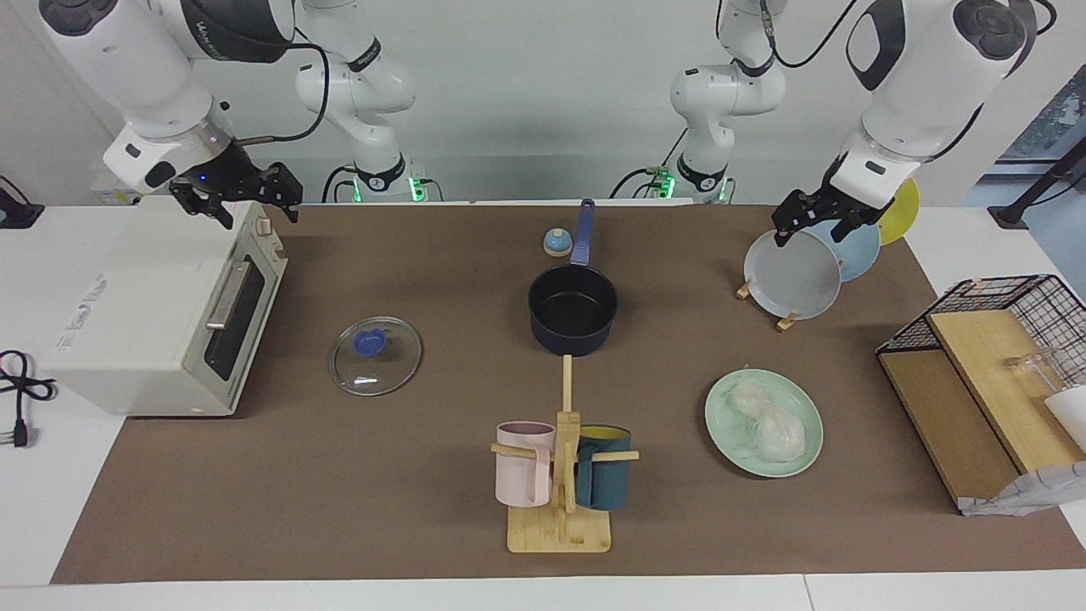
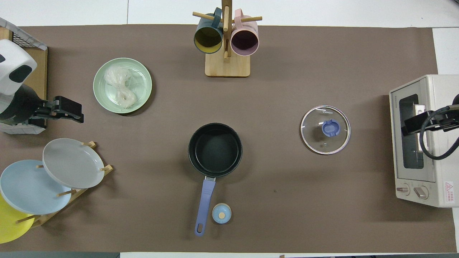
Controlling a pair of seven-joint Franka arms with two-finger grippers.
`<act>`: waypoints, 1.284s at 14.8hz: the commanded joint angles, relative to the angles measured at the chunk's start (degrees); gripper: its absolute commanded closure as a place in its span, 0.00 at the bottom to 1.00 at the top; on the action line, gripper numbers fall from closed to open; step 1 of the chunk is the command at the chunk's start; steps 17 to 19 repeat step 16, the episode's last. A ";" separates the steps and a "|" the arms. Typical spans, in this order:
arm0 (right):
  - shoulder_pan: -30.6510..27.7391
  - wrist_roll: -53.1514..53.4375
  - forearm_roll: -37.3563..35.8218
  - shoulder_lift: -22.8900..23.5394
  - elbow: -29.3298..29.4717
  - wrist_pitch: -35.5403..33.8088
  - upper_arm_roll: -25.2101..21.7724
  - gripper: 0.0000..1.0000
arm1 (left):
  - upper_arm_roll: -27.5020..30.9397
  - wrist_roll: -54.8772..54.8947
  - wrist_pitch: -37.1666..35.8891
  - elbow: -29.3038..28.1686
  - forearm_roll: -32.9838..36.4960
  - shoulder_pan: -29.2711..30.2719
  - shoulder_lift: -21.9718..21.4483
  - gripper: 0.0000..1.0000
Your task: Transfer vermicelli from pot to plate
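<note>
Vermicelli (image 1: 768,422) lies on mint plate (image 1: 723,435), farther from robots than L gripper (image 1: 816,223), which hangs near grey plate (image 1: 792,278) in rack; finger state: open. Pot (image 1: 573,310) empty, mid-table. R gripper (image 1: 240,193) over toaster oven (image 1: 144,314); fingers: open.

Bare mat (image 1: 662,356) between pot (image 1: 573,310) and plate (image 1: 764,422); mug rack (image 1: 562,475) beside.
</note>
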 commanded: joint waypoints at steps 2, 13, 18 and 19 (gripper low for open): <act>-0.03 0.97 -0.09 -0.72 -0.33 0.35 -0.13 0.00 | 1.63 -0.77 -1.44 0.85 1.10 -2.13 -1.86 0.00; 0.49 0.88 -0.09 -0.72 -0.33 2.20 -0.04 0.00 | 0.59 0.02 -2.95 1.74 1.63 -0.74 -2.12 0.00; 0.49 0.88 -0.09 -0.64 -0.33 2.20 -0.04 0.00 | 0.50 0.10 -2.78 1.66 1.54 -0.74 -2.12 0.00; 0.49 0.88 -0.09 -0.64 -0.33 2.20 -0.04 0.00 | 0.50 0.10 -2.78 1.66 1.54 -0.74 -2.12 0.00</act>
